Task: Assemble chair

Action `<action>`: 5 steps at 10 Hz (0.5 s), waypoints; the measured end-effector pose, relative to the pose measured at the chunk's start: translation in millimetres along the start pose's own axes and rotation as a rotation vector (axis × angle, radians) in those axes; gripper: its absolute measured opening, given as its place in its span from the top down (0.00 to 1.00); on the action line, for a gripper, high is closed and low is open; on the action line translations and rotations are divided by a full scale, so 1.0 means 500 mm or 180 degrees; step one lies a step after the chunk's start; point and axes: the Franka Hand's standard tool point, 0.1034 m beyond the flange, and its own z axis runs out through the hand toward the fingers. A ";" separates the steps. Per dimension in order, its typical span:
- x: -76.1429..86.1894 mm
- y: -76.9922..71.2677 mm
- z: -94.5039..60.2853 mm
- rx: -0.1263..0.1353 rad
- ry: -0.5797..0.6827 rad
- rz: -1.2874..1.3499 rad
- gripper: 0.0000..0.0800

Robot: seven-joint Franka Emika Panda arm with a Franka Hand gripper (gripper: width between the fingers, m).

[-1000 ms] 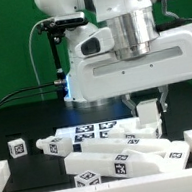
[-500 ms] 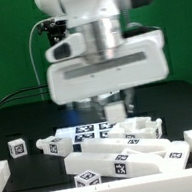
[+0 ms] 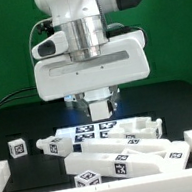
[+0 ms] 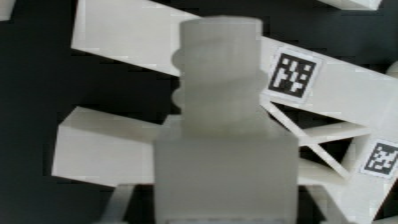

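The assembly looks barely begun. No two chair parts appear joined, and almost everything lies loose on the black counter (image 3: 17, 122).

The largest parts, a cluster of long bars (image 3: 135, 159), lie along the counter's front edge. Behind them the marker board (image 3: 88, 132) lies flat near the middle. A framed part (image 3: 143, 129) rests at the board's end on the exterior view's right. A short tagged piece (image 3: 57, 145) sits just off the board's other end, and a small block (image 3: 17, 148) stands well apart toward the counter's edge on the exterior view's left.

One part is in hand, which I judge to be a leg (image 3: 102, 108). Seating it and joining all the rest remain to be done.

The arm (image 3: 86, 45) stands over the counter's middle with its wrist pointing straight down. Its fingers (image 3: 92, 107) are partly closed and clamped on the leg's thicker portion. The leg (image 4: 222, 90) is held roughly level with its ribbed end pointing away from the fingers, over a braced tagged part (image 4: 107, 140). It looks just clear of what lies beneath, though I cannot tell for sure.
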 end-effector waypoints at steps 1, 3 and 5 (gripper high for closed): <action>-0.013 0.019 0.011 0.0008 -0.0024 -0.0068 0.67; -0.085 0.081 0.038 -0.0031 -0.0101 -0.0093 0.67; -0.118 0.082 0.054 -0.0061 -0.0132 -0.0098 0.67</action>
